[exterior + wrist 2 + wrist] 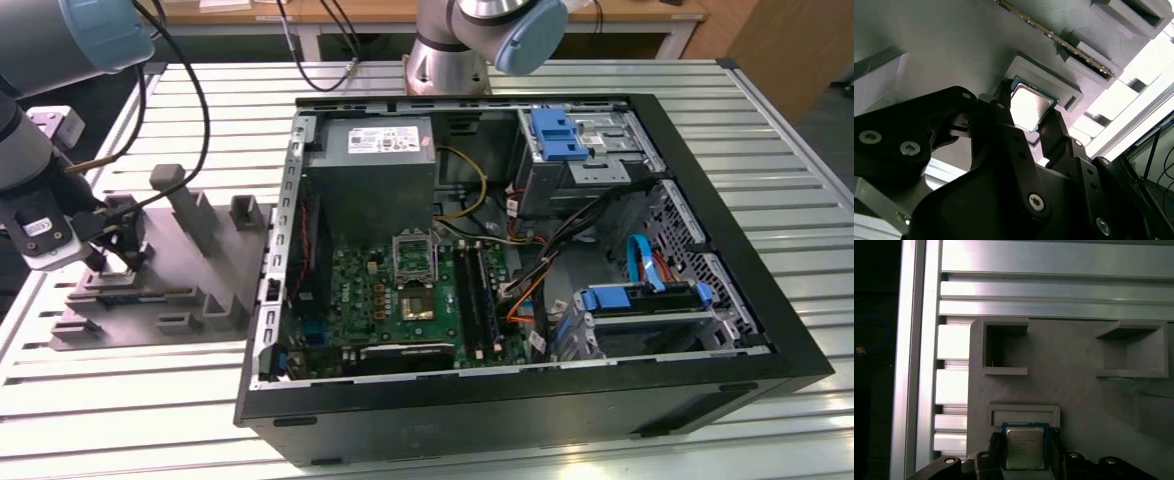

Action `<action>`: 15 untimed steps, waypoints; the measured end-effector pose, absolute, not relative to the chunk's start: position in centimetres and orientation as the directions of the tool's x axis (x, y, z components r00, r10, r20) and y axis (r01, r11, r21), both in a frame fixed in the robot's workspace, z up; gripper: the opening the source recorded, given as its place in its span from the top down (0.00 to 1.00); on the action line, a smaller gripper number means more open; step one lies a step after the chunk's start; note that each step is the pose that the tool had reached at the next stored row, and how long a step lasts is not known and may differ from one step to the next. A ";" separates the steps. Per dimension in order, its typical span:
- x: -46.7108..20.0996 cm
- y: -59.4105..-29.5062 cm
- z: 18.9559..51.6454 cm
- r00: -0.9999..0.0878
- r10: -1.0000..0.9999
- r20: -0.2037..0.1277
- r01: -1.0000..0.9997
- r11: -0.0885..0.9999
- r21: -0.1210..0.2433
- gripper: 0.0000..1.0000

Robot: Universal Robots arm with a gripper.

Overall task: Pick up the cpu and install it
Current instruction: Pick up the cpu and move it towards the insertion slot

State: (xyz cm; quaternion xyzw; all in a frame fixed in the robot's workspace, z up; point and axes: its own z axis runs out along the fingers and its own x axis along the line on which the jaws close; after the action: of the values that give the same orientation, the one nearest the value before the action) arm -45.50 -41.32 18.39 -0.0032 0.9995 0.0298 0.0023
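**Gripper and cpu.** The gripper (1028, 110) is matte black, its jointed links fastened with recessed hex screws. Its two fingers (1004, 125) are closed to the width of the cpu (1028, 102), one against each of two opposite edges. The cpu (1025, 449) is a small flat square with a smooth, silvery-grey metal lid that reflects light, and a thin blue rim. It lies at a shallow framed seat on the fixture (1079, 390); whether it is raised off that seat cannot be told.

**Fixture.** This is a grey plastic block with a finely lined, matte surface, rectangular pockets and raised walls. In the second wrist view a thin board (1064, 42) stands edge-on in one of its slots. In the exterior view the gripper (114, 262) hangs over the fixture (180, 265) at that view's left.

**Table.** The table (134, 420) is made of parallel slats of bright ribbed aluminium.

**Computer case.** Right beside the fixture, to its right in the exterior view, lies an open black steel case (534, 405). It holds a green motherboard (380, 300), a grey boxed power supply (387, 150), bundled cables and blue plastic drive latches (557, 135).

**Beyond the case.** The round grey base of a second arm (447, 60) stands on the table.
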 end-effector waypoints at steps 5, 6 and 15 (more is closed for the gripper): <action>-45.5 -41.3 18.6 -1.000 -0.005 -0.005 -0.005 0.998 0.059 0.53; -45.5 -41.3 18.6 -1.000 -0.005 -0.005 -0.005 0.998 0.060 0.53; -45.5 -41.3 19.2 -1.000 -0.005 -0.005 -0.005 0.998 0.060 0.53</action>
State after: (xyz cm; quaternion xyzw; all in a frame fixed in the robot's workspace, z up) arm -45.50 -41.33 19.25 -0.0026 0.9996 0.0298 0.0024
